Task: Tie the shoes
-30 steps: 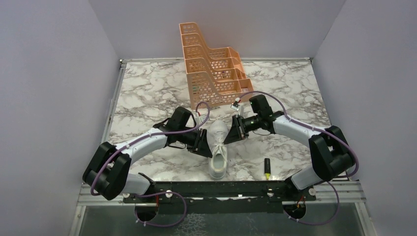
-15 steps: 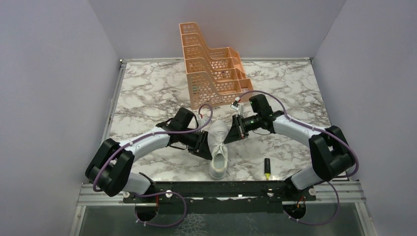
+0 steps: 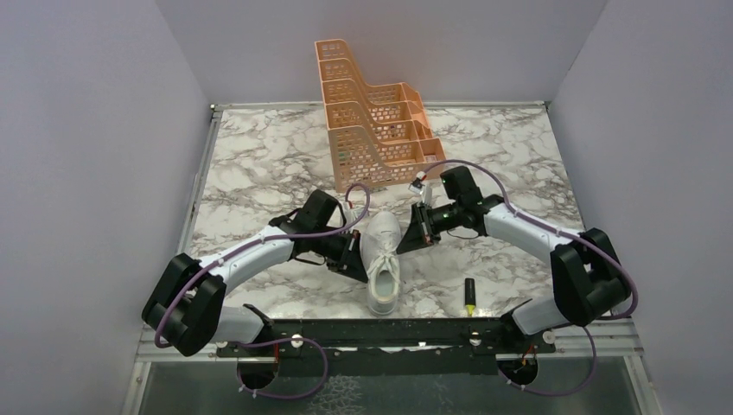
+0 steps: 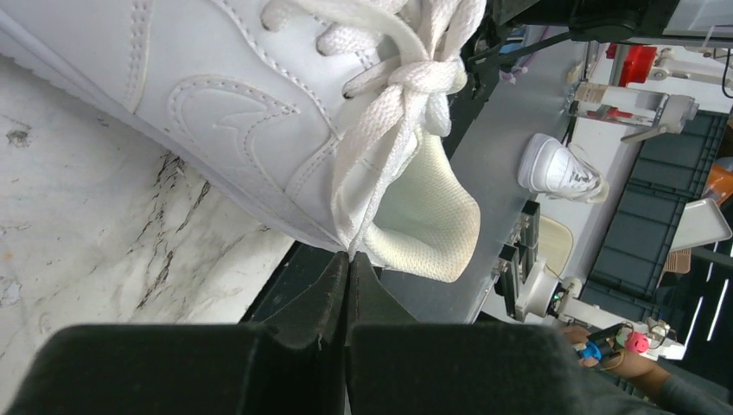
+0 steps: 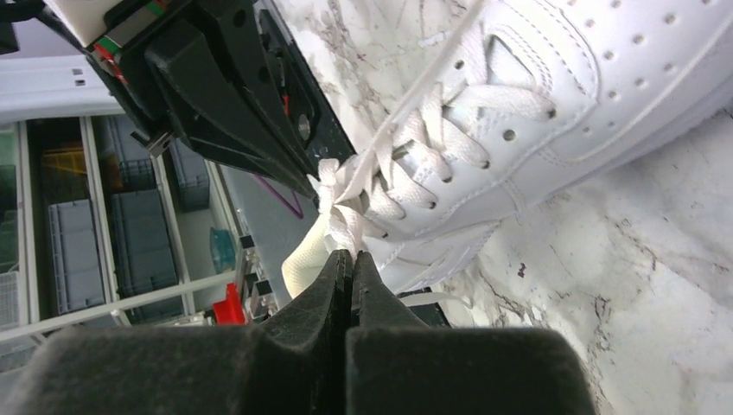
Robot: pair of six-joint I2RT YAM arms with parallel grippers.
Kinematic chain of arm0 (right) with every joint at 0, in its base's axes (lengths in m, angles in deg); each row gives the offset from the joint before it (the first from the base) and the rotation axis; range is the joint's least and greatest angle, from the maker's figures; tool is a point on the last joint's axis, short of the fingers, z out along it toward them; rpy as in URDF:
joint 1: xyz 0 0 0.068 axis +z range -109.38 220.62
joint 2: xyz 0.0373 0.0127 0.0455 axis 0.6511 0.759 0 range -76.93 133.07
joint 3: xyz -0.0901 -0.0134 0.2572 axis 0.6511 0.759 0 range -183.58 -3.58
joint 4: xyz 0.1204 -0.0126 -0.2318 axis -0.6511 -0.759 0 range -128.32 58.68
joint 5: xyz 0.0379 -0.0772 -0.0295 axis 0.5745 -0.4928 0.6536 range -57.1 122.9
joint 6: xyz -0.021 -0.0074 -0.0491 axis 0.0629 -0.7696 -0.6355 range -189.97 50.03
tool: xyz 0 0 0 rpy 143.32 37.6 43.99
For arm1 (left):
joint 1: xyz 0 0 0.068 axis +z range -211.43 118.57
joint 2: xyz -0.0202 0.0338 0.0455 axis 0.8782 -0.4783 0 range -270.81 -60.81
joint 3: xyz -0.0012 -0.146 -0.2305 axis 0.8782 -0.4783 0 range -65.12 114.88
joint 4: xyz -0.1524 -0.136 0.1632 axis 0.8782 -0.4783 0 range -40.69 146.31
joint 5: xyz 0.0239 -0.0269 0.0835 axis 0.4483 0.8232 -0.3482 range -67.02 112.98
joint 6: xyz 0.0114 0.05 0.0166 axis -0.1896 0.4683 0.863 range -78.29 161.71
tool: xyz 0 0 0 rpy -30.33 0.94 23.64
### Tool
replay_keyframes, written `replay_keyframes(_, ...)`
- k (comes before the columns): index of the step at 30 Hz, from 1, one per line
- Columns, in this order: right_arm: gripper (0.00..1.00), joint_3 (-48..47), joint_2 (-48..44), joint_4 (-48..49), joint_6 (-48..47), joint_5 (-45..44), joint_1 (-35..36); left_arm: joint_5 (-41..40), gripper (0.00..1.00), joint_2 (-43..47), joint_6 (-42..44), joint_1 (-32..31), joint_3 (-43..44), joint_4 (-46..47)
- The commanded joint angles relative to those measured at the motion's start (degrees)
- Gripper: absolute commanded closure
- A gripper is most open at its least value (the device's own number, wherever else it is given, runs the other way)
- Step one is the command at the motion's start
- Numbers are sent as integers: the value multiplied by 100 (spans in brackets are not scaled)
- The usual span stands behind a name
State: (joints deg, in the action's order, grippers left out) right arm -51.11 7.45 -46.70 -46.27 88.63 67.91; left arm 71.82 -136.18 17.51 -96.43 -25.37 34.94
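Between my two wrists, towards the near edge of the marble table [image 3: 259, 164], the white sneaker [image 3: 383, 264] sits on its sole, toe pointing away from me and heel towards my bases. Its laces [image 4: 406, 82] are bunched into a knot over the top eyelets, with a strand running off to each side.

What has just changed is my grip. A moment ago both sets of jaws stood partly apart beside the shoe; now both have closed right down. My left gripper [image 4: 348, 259] is pressed together with a lace strand caught at its very tip, just below the shoe's collar. My right gripper [image 5: 353, 258] is likewise pinched together on the flat lace that hangs from the knot on its side. The arms themselves have hardly shifted.

I judge that the grasp is made and that drawing the two strands apart to cinch the knot comes next. Whether I hold loops or loose ends I cannot tell.

Beyond the toe stands the orange rack [image 3: 372, 130], a stepped mesh organiser; I can make out nothing definite in its tiers. A yellow-tipped marker [image 3: 469, 296] lies on the table, right of the heel.
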Motion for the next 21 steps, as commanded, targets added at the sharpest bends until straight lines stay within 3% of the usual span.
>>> replay_keyframes(1, 99, -83, -184, -457, -21, -469, -56, -261, 100, 58, 62, -24, 188, -305)
replay_keyframes(10, 99, 345, -748, -489, 393, -1660, -171, -1092, 100, 49, -430, -15, 132, -855)
replay_keyframes(21, 100, 845, -761, -228, 620, -1956, -378, -2155, 100, -69, -648, -15, 107, -1520)
